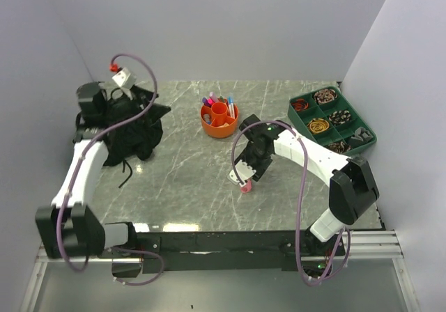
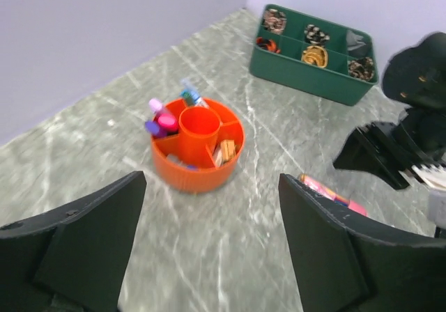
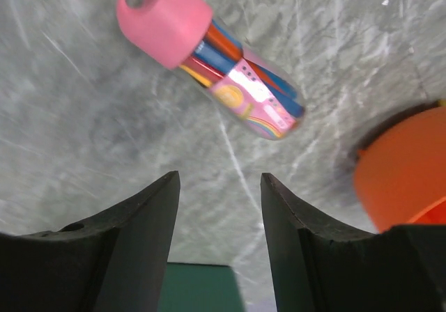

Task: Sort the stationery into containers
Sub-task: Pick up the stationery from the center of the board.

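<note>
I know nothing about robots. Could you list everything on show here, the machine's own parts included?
Table: one, grey marbled, under everything.
Orange holder: one, round with a central cup, mid-table towards the back.
Pens in the holder: several, pink, purple and blue, in its outer compartments.
Pen tube: one, clear with a pink cap, lying on the table just ahead of the right hand, apart from the holder.
Green tray: one, dark green, back right, holding small red, yellow and patterned items.
Black cloth bundle: one, black, left side.
Left hand: black fingers, open, empty, facing the holder.
Right hand: black fingers, open, empty, over the tube.
</note>
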{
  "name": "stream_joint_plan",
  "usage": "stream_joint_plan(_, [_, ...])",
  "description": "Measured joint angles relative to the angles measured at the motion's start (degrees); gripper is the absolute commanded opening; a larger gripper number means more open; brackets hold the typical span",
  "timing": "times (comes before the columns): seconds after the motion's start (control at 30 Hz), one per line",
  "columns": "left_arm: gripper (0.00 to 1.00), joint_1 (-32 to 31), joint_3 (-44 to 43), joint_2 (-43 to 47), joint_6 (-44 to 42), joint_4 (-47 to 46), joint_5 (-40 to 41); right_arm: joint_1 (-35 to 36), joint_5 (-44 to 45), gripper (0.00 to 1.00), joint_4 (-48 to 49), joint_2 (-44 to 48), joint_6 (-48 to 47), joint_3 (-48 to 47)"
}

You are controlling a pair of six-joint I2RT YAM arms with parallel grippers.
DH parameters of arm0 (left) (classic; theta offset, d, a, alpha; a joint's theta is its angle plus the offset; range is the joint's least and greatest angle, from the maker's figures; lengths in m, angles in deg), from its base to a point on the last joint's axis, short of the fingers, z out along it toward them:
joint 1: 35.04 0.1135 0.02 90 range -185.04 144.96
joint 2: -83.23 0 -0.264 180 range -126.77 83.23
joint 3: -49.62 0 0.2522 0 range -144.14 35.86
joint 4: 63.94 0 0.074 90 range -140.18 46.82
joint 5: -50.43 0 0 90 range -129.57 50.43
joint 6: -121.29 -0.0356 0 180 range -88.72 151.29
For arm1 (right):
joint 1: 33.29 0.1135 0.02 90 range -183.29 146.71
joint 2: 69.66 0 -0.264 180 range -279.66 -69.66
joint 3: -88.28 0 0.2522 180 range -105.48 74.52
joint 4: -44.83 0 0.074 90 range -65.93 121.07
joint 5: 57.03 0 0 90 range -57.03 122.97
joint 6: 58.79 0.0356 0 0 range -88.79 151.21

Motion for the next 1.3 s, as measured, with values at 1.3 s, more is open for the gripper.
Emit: stream_joint_plan(1.3, [0.94,16.3,12.0,23.4,5.4,14.5,5.2,7.5,1.3,0.59,6.0,-7.0,-8.9,5.1])
